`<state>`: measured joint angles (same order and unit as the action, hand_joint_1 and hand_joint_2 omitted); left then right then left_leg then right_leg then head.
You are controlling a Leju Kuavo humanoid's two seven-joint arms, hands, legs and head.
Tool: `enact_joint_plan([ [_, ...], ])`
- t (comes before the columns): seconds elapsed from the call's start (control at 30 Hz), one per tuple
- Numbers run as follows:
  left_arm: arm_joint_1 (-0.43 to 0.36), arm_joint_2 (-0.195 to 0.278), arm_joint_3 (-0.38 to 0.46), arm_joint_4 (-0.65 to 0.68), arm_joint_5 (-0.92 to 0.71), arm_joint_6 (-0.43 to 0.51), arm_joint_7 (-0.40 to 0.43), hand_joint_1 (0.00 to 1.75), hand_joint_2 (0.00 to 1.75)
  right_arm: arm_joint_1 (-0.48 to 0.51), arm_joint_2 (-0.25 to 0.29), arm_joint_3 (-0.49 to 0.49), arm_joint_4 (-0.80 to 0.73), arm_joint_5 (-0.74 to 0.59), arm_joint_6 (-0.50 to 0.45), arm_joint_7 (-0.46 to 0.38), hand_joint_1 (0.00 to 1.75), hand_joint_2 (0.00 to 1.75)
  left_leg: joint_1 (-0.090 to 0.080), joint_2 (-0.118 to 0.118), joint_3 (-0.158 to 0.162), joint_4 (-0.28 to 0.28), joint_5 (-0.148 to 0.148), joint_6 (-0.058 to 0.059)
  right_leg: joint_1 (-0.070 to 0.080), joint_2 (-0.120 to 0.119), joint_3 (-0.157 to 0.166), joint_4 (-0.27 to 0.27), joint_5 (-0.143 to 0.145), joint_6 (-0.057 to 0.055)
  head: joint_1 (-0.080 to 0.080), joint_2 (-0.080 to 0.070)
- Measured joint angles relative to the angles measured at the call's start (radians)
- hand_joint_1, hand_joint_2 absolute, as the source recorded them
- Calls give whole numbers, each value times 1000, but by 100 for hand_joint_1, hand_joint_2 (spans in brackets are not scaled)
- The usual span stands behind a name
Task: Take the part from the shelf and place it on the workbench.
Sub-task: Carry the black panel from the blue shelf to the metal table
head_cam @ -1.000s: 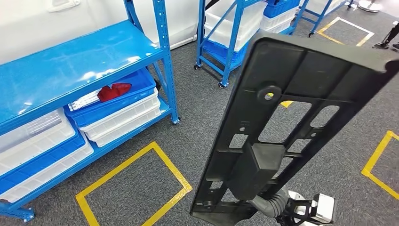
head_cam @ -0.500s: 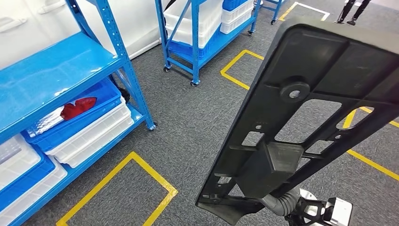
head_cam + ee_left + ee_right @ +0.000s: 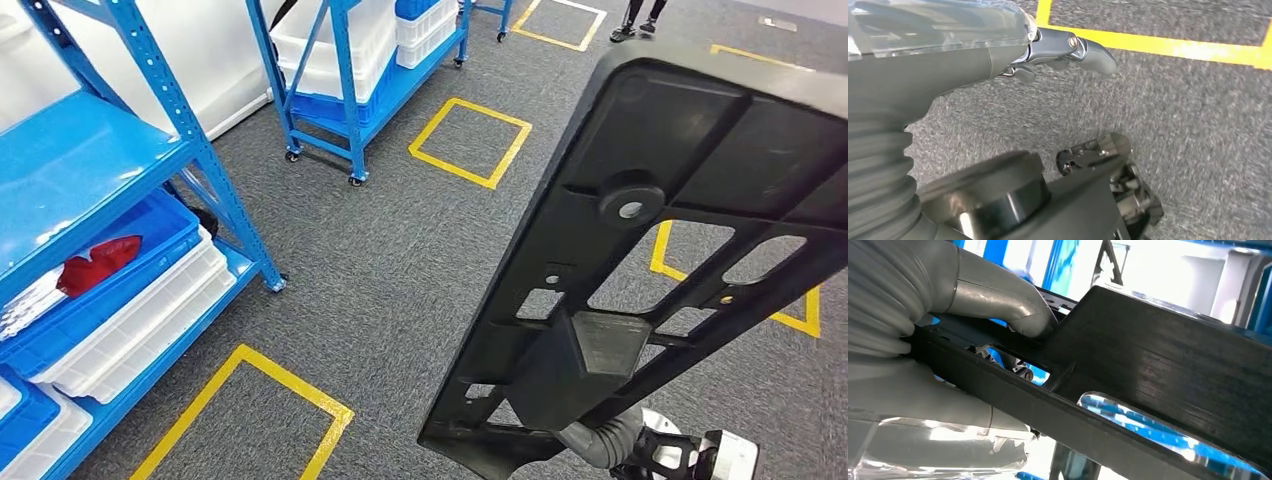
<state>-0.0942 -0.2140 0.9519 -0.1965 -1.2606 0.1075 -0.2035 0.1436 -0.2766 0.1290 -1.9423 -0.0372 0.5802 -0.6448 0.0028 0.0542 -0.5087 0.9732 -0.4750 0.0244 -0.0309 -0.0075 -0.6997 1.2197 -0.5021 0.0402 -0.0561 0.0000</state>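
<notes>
While my right hand (image 3: pixel 948 340) grips the black plastic panel (image 3: pixel 640 260) near its lower end, I judge the carrying step is under way; next I must find the workbench. The panel is rigid, matte, ribbed, with cut-outs. My left hand (image 3: pixel 1068 50) hangs empty over grey carpet (image 3: pixel 400 250), fingers loosely apart.

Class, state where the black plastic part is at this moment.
In the head view the black plastic part fills the right side, gripped by the right hand and raised over grey carpet, with the blue shelf to its left.
</notes>
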Motion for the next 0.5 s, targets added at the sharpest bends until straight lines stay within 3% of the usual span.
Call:
enact_joint_plan([
  [0.07, 0, -1, 0, 0, 1, 2, -4, 0, 175, 0, 2, -6, -7, 0, 5, 0, 175, 175, -3, 19, 6, 6, -10, -10, 3, -38, 74, -137, 50, -5, 0, 0],
  [0.13, 0, -1, 0, 0, 2, 3, -5, 0, 175, 0, 4, -10, -12, 0, 9, 0, 175, 175, -8, 34, 10, 9, -19, -22, 12, -58, 105, -199, 59, -20, 0, 0],
  [0.2, -2, -1, 0, 0, 1, 3, -6, 0, 175, 1, 4, -13, -15, 0, 11, -1, 175, 175, -9, 52, 15, 8, -25, -33, 16, -38, 103, -201, 57, -35, 0, 0],
  [0.27, -4, -1, 0, 0, -1, 2, -6, 0, 175, 1, 4, -15, -17, -1, 11, -1, 175, 175, -5, 33, 11, 32, -47, -44, 14, -18, 105, -206, 59, -48, 0, 0],
  [0.33, -4, -2, 0, 0, -5, -1, -4, 0, 175, -3, 4, -16, -19, -1, 10, -2, 175, 175, 0, -17, -34, 134, -105, -50, 13, 1, 107, -209, 61, -59, 0, 0],
  [0.4, 1, -1, 0, 0, -6, -3, -2, 0, 175, -5, 4, -16, -19, -2, 10, -2, 175, 175, 0, -43, -105, 274, -160, -50, 17, 24, 106, -208, 60, -65, 0, 0],
  [0.43, 3, -1, 0, 0, -7, -4, -1, 0, 175, -5, 4, -16, -19, -2, 10, -1, 175, 175, 0, -47, -128, 312, -163, -49, 20, 37, 107, -207, 60, -66, 0, 0],
  [0.47, 4, -1, 0, 0, -7, -4, 0, 0, 175, -5, 4, -16, -19, -1, 9, -1, 175, 175, 0, -49, -133, 309, -144, -46, 22, 51, 108, -206, 60, -66, 0, 0],
  [0.5, 4, 0, 0, 0, -6, -4, 0, 0, 175, -5, 4, -16, -19, -1, 9, 0, 175, 175, -1, -54, -119, 265, -107, -41, 23, 64, 109, -205, 59, -66, 0, 0],
])
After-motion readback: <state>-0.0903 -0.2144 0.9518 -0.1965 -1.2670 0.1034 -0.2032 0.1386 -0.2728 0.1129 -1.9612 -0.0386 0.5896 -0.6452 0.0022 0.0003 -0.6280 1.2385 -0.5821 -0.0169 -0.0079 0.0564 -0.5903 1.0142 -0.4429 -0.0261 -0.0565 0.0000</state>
